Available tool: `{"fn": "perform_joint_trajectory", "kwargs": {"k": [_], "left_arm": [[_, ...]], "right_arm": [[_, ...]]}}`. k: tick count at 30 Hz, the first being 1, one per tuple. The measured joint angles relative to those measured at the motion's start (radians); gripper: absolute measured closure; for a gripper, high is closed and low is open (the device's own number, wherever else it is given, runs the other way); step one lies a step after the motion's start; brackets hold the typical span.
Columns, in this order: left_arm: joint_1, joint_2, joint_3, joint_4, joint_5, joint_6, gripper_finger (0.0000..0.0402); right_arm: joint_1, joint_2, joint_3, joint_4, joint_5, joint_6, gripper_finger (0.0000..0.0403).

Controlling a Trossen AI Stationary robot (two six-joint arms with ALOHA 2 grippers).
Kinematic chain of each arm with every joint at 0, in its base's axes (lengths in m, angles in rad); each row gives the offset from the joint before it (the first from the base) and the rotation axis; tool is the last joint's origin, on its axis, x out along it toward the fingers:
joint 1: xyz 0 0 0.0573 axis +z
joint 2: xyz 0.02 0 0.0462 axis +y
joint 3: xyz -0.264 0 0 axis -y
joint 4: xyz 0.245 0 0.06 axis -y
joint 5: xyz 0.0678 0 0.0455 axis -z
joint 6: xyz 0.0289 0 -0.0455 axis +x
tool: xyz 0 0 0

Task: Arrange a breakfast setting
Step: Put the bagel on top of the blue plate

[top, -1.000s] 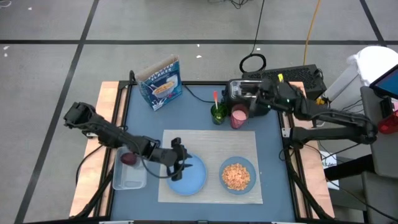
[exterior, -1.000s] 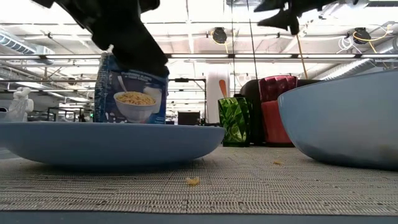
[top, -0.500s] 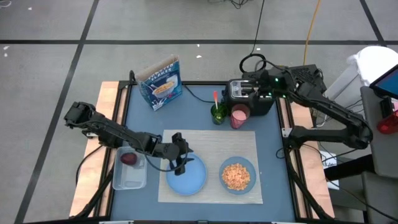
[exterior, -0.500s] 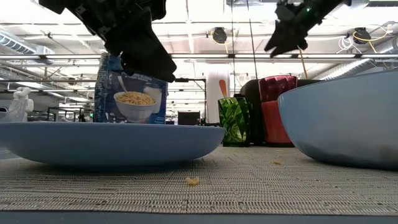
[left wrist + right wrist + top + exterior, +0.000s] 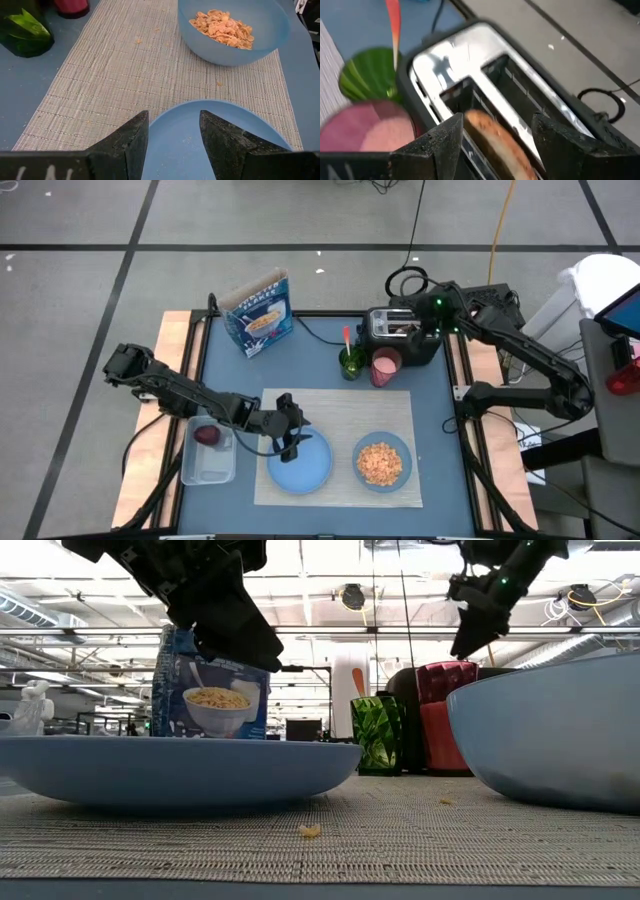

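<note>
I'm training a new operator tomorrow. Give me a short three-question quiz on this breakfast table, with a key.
1. True or false: the plate is empty.
2. What sits in the toaster slot under the right gripper?
3. The red fruit lies: A on the placemat, B in the clear tub, C in the bowl.

Key: 1 true; 2 a bagel; 3 B.

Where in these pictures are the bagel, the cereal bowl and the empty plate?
Round brown bagel [image 5: 492,137]: right wrist view, its top edge in the toaster slot.
Light-blue cereal bowl [image 5: 272,25]: left wrist view, inner wall.
Light-blue round plate [image 5: 318,470]: high view, bare surface.
</note>
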Motion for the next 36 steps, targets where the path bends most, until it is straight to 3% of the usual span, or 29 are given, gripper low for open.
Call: {"fn": "perform_joint_trajectory", "kwargs": {"k": [13, 23, 36], "left_arm": [[0.000, 0.000, 0.000, 0.000, 0.000, -0.001, 0.0220], [0.000, 0.000, 0.000, 0.000, 0.000, -0.001, 0.0220], [0.000, 0.000, 0.000, 0.000, 0.000, -0.001, 0.0220]], "right_arm": [[-0.004, 0.000, -0.024, -0.046, 0.006, -0.075, 0.0177], [-0.005, -0.002, -0.083, 0.016, 0.019, -0.081, 0.0180], [-0.005, -0.001, -0.084, 0.031, 0.023, -0.077, 0.0270]]}}
